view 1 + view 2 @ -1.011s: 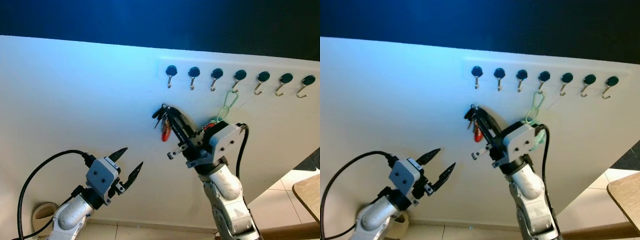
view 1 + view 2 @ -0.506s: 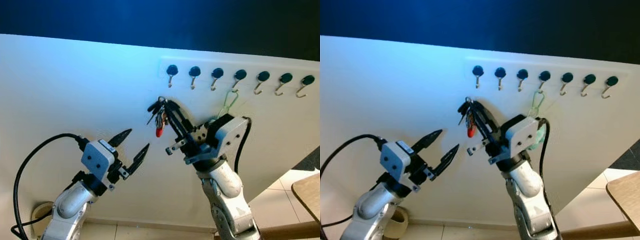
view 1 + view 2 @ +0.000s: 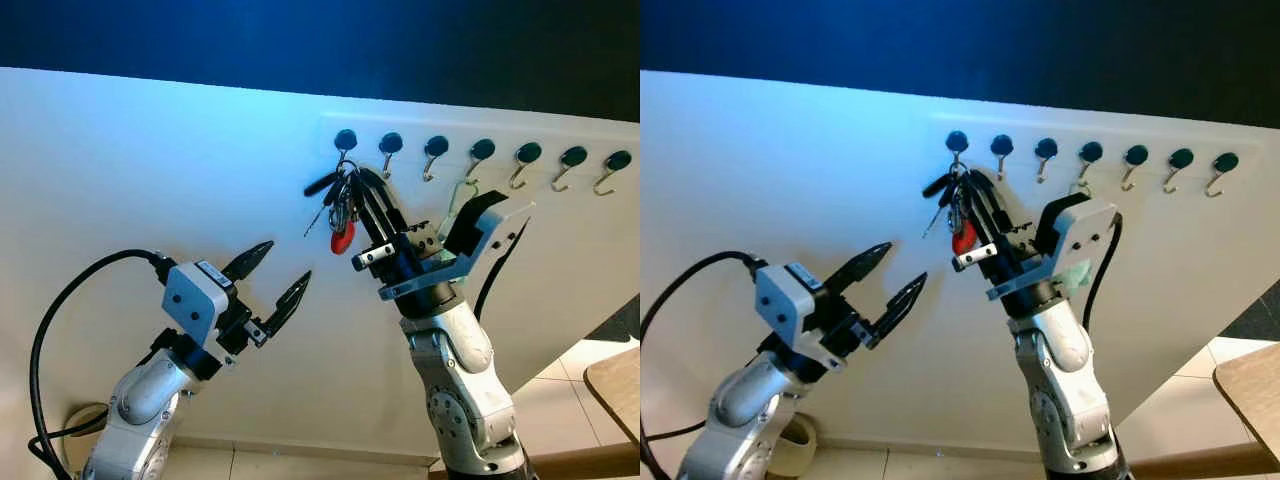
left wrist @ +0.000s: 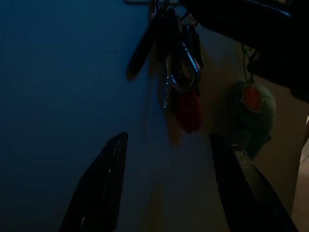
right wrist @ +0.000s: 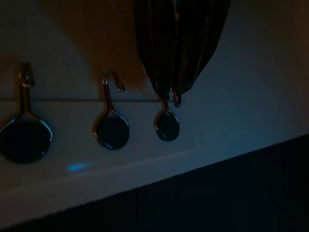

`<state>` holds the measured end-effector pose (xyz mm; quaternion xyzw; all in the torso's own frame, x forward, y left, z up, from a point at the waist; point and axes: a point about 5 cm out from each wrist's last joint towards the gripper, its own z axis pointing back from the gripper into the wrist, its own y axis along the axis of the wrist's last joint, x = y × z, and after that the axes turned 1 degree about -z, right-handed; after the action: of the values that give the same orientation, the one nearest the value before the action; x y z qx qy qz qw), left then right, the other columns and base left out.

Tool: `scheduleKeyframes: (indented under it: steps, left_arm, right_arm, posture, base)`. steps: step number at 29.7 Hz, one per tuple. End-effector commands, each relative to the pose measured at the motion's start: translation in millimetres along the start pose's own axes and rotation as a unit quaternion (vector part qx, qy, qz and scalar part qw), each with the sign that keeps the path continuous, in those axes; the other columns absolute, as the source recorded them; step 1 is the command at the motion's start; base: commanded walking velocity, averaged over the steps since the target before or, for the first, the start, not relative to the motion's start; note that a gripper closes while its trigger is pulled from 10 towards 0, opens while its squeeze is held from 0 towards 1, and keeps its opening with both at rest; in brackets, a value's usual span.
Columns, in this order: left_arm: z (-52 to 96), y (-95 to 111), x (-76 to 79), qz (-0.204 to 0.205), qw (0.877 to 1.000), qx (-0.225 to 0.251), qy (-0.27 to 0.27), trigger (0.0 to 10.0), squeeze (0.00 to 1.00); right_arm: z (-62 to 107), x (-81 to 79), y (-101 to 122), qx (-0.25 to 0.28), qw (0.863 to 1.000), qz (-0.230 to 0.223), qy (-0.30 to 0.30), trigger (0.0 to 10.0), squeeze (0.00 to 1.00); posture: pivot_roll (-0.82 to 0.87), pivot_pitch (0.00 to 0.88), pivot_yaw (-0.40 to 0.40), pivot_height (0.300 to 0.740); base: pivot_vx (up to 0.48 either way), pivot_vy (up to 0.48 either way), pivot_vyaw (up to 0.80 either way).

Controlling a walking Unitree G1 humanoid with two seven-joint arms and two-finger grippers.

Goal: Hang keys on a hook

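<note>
Keys (image 3: 340,205) pinched in right end effector (image 3: 362,188), ring just under leftmost hook (image 3: 344,145), bunch dangling straight down the wall; left end effector (image 3: 278,281) spread empty, well below.

Key ring to hook (image 3: 345,141) contact: masked by the keys (image 3: 340,205); cannot be determined.
Green keychain (image 3: 458,205): lower part concealed behind right arm.
Corner table (image 3: 615,393): cut by frame edge.
</note>
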<state>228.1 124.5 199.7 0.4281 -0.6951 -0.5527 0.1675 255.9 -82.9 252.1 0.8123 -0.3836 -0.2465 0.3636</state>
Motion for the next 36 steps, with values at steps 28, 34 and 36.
scheduleKeyframes:
  steps: [28, 34, 36]
  left_arm:
    - [-5.3, 8.9, 2.7, -0.001, 1.0, 0.005, -0.01, 10.0, 0.0]
    - [-6.1, 9.8, 1.7, -0.001, 1.0, 0.006, -0.008, 10.0, 0.0]
    - [-6.3, 10.0, 1.8, 0.0, 1.0, 0.007, -0.007, 10.0, 0.0]
  right_arm:
    - [10.5, 24.8, -4.0, -0.011, 0.985, -0.126, -0.116, 10.0, 0.0]
    - [9.5, 22.0, -2.1, -0.01, 0.986, -0.124, -0.106, 10.0, 0.78]
    - [9.7, 20.7, -2.0, -0.012, 0.987, -0.124, -0.103, 10.0, 0.72]
  posture:
    - [0.04, 0.068, -0.065, 0.74]
    - [0.04, 0.07, -0.065, 0.74]
    - [0.04, 0.071, -0.065, 0.74]
  base:
    - [0.0, 0.0, 0.0]
    - [0.0, 0.0, 0.0]
    - [0.0, 0.0, 0.0]
